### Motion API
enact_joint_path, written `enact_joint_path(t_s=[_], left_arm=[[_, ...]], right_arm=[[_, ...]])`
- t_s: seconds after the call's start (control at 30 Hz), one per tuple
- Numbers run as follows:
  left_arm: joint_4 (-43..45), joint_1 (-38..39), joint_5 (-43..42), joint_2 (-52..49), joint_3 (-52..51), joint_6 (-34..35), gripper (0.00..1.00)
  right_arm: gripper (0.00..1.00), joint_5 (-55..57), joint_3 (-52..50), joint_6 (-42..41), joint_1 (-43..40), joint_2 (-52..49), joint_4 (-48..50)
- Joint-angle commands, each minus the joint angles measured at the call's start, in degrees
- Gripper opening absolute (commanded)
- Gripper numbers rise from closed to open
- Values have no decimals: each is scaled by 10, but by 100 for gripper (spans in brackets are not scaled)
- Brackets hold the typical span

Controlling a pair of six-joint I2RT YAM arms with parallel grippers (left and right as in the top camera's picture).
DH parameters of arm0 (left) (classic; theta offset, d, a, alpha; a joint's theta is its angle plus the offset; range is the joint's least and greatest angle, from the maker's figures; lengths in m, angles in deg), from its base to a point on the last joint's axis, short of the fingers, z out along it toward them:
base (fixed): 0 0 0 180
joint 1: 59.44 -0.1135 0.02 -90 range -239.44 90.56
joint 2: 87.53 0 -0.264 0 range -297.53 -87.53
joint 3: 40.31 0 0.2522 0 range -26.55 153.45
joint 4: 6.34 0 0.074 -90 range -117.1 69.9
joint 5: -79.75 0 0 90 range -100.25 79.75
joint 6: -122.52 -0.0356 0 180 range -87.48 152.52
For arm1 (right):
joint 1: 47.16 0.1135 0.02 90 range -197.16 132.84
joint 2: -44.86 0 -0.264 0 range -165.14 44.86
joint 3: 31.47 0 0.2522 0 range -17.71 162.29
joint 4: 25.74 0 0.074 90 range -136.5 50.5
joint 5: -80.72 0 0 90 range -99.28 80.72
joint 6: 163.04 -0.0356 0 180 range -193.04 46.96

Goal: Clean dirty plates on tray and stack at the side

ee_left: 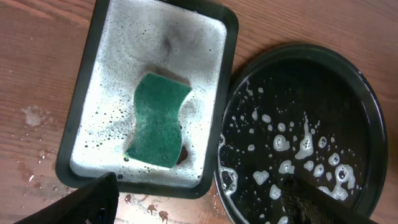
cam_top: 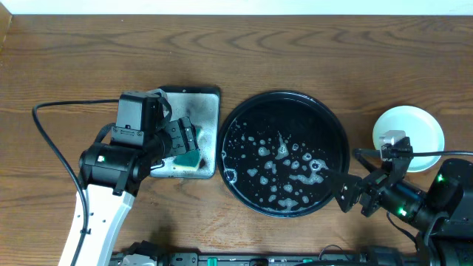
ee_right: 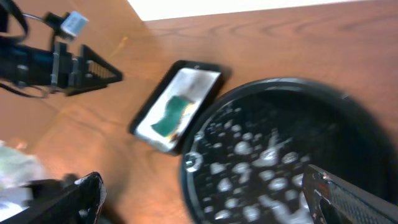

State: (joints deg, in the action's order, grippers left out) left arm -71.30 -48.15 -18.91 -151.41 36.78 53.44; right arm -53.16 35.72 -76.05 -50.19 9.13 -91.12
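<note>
The round black tray (cam_top: 284,154) sits mid-table and holds only soap suds and water, no plate. It also shows in the left wrist view (ee_left: 298,124) and the right wrist view (ee_right: 280,149). A pale mint plate (cam_top: 409,138) lies on the table to the tray's right; I cannot tell whether others lie under it. My left gripper (cam_top: 183,144) hangs open and empty over the grey metal tray, its fingers spread wide (ee_left: 199,208). My right gripper (cam_top: 338,188) is open and empty at the black tray's front right rim (ee_right: 205,205).
A rectangular grey metal tray (cam_top: 209,111) wet with a few small bubbles stands left of the black tray, with a green sponge (ee_left: 158,121) lying in it. Water drops and small red spots lie on the wooden table by its front edge (ee_left: 149,205). A black cable (cam_top: 52,140) loops at the left.
</note>
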Motion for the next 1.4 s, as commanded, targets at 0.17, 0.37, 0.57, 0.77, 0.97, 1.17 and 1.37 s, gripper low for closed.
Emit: enact_joint_path(t_s=[0.17, 0.37, 0.57, 0.77, 0.97, 1.17, 1.37], left_arm=[[-2, -2, 1, -1, 4, -3, 84], [-2, -2, 1, -1, 4, -3, 84], [-2, -2, 1, -1, 4, -3, 84], [-2, -2, 1, -1, 4, -3, 84], [-2, -2, 1, -1, 4, -3, 84], [-2, -2, 1, -1, 4, -3, 84], [-2, -2, 1, -1, 4, -3, 84]], right_arm=[[99, 98, -139, 146, 43, 36, 242], [99, 143, -276, 146, 43, 175, 289], [99, 196, -380, 146, 33, 331, 292], [99, 204, -474, 139, 34, 355, 397], [99, 192, -531, 120, 35, 355, 506], [99, 192, -531, 121, 35, 354, 491], [99, 192, -531, 121, 35, 354, 492]])
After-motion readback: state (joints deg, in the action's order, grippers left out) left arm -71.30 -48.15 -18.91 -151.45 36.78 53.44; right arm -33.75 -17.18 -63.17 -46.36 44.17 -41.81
